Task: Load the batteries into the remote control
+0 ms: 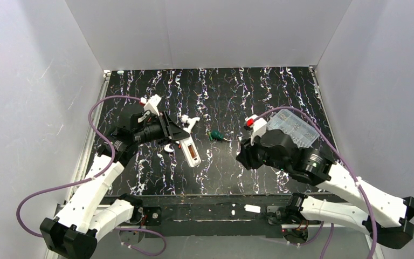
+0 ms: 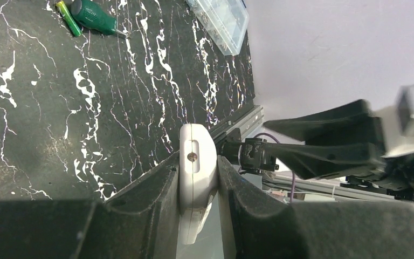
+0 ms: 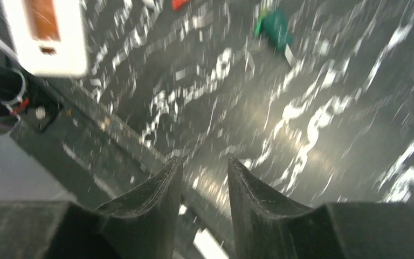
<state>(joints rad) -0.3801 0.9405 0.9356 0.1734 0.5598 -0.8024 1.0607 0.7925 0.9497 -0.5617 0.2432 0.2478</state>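
Left arm: it rises from its base at the near left corner, bends at the elbow over the left side of the desk, and its wrist turns inward toward the middle.
Left gripper (image 2: 198,162): clamped on the long edges of the slim white plastic remote control (image 2: 197,183), one finger on each side.
Remote control: held at left of centre above the black, white-veined marble-pattern desk (image 1: 237,97). Its back faces up and its free end slants toward the near edge. Whether it touches the desk cannot be told.
Batteries (image 3: 42,16): red-orange casing fills the recessed bay on the remote's back. The right wrist view is too blurred to count them.
Right arm: it reaches from the near right corner inward and to the left, with its wrist over the right half of the desk.
Right gripper (image 3: 205,162): fingers slightly parted, nothing between them, hanging above bare desk and apart from the remote.
Small green-handled screwdriver (image 1: 215,136): lies on the desk between the two grippers.
Clear plastic compartment box (image 1: 294,129): sits on the desk at the right, partly behind the right wrist.
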